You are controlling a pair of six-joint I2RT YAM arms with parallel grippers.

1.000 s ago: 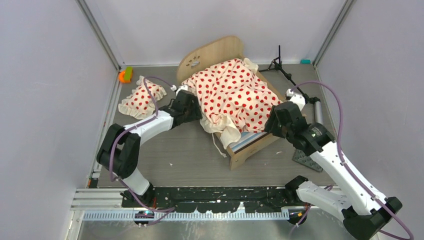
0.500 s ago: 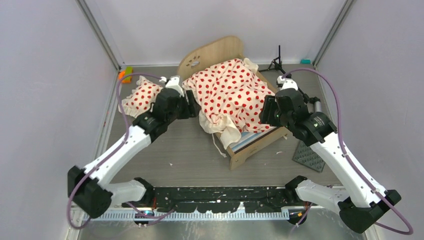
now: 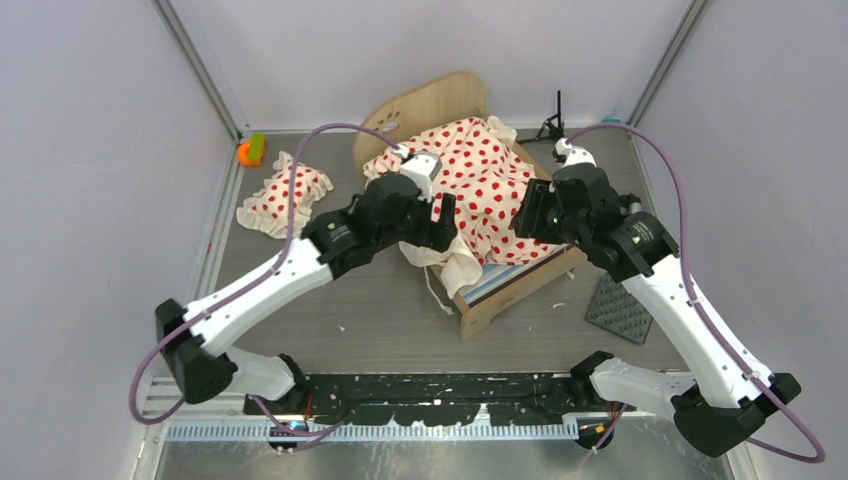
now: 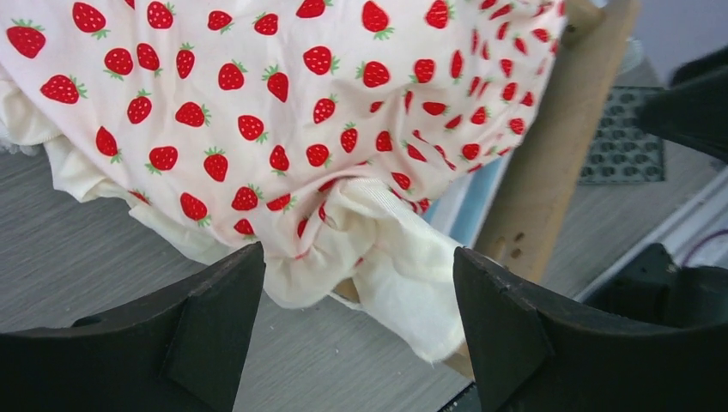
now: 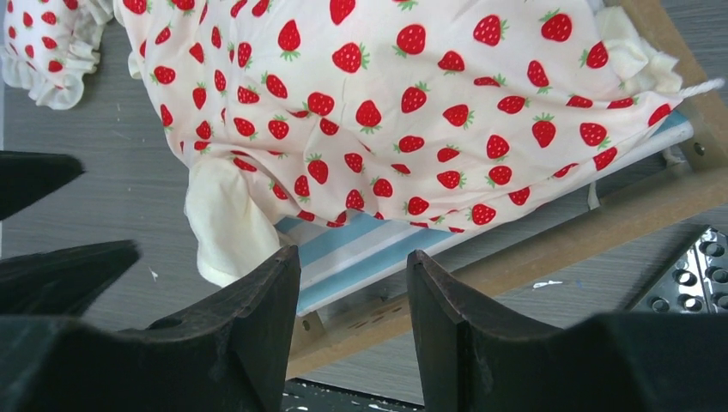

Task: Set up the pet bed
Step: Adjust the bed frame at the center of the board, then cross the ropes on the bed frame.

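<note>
Pet bed [image 3: 510, 293] is sitting toward the far middle of the grey wood-grain table [image 3: 380, 310], its long axis running from about 11 o'clock to 5 o'clock in the overhead view. The rounded headboard [image 3: 425, 103], pale wood with a small cut-out mark, is pointing at the back wall, and the lower footboard [image 3: 488, 312] is facing the arm bases.

A cream blanket [image 3: 480, 185] printed with red strawberries (from above they read as plain dots) is lying rumpled over most of the frame, with its ruffled cream hem spilling off the side at 7 o'clock. At the foot end a strip of the blue-and-white striped mattress [image 3: 503, 276] is showing beneath it.

Hovering at the bed's 9 o'clock side is the left gripper [image 4: 356, 266], with its dark fingers [image 4: 219, 296] standing wide apart and clamping nothing. The bunched hem is lying just beyond them. Opposite, at the bed's 3 o'clock side, the right gripper [image 5: 354, 262] is hanging over the side rail. Its jaws are also parted and empty, and the striped mattress edge and the wooden rail are showing past them.

A matching ruffled pillow [image 3: 285, 195] is lying on the table at 9 o'clock, well apart from the frame. Farther out, an orange-and-green object [image 3: 250, 150] is sitting at 10 o'clock. A black tripod [image 3: 555, 125] is standing just beside the bed's far right corner, and a dark studded mat [image 3: 622, 308] is lying at 4 o'clock.
</note>
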